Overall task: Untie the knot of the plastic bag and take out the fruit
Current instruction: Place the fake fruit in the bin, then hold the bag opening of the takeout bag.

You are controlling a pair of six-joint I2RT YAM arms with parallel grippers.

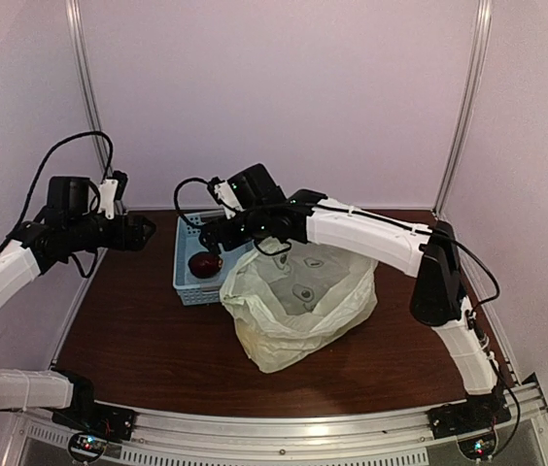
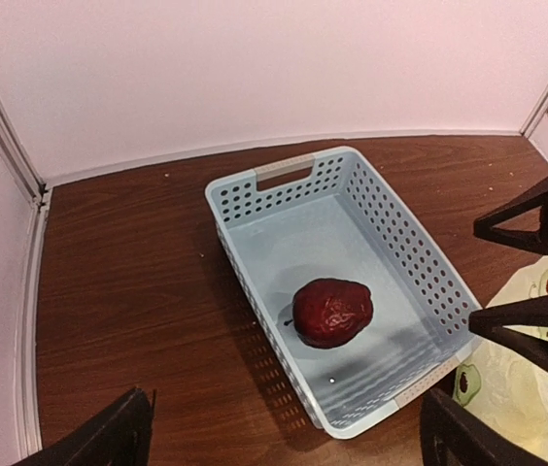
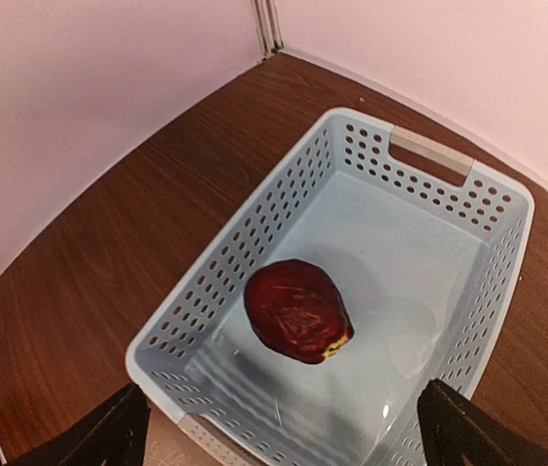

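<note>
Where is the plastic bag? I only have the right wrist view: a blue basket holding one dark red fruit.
Observer: The plastic bag sits on the table just right of the basket, in the top view.
Operator: Is it untied?
Observer: Its top looks open; I see no knot.
Operator: And the left arm?
Observer: The left gripper hangs open left of the basket, holding nothing.

Dark red fruit [image 3: 296, 311], light blue perforated basket [image 3: 245, 243], pale yellow-green bag [image 1: 284, 335]
</note>
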